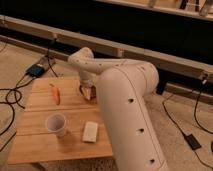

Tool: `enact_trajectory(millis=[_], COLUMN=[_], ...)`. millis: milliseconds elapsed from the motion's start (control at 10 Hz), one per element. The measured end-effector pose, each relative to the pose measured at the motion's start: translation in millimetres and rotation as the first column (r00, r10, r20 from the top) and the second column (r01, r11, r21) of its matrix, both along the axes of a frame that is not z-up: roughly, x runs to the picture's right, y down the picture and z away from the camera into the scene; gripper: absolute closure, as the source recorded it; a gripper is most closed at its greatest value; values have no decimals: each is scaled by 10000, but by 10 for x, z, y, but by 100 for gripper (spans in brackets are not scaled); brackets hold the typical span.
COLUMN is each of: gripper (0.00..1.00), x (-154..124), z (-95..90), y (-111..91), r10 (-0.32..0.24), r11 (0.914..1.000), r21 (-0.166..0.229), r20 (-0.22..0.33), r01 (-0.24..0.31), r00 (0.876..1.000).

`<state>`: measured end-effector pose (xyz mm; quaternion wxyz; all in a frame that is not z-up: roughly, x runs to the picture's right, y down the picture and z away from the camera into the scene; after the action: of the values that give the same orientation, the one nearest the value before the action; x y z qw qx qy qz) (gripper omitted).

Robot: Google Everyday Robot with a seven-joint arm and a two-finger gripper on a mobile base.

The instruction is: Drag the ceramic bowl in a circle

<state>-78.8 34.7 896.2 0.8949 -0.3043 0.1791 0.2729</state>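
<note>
Coming down beyond the white cup, the tool is above the ceramic bowl, which rests on the tabletop on the cup's far side, toward the arm. Can't tell from here if the tool is apart or clamped. Bowl looks glazed: rigid, weighty, chippable, probably slick on wood. I'd hook the rim wall, keep it flat, go slow

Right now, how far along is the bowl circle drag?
Done: the gripper is above the ceramic bowl, on the far side of the table. In hand: still coming down to the bowl, though the arm hides most of it. Left: the circle itself; nothing here shows any of it traced.
</note>
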Motion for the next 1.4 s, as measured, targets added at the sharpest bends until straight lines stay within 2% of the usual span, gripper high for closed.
enact_trajectory(millis=[300, 800, 1200, 1300, 1400], gripper=[35, 36, 71, 85, 93], x=[-100, -141, -87, -78, -78], z=[119, 243, 306, 323, 334], y=[96, 220, 232, 213, 204], r10=[-392, -333, -78, -48, -74], r11=[9992, 9993, 9993, 9992, 9992], r21=[96, -164, -374, -387, -387], r20=[117, 199, 142, 117, 120], r01=[391, 337, 83, 53, 78], r00=[9992, 9992, 9999, 9999, 9999])
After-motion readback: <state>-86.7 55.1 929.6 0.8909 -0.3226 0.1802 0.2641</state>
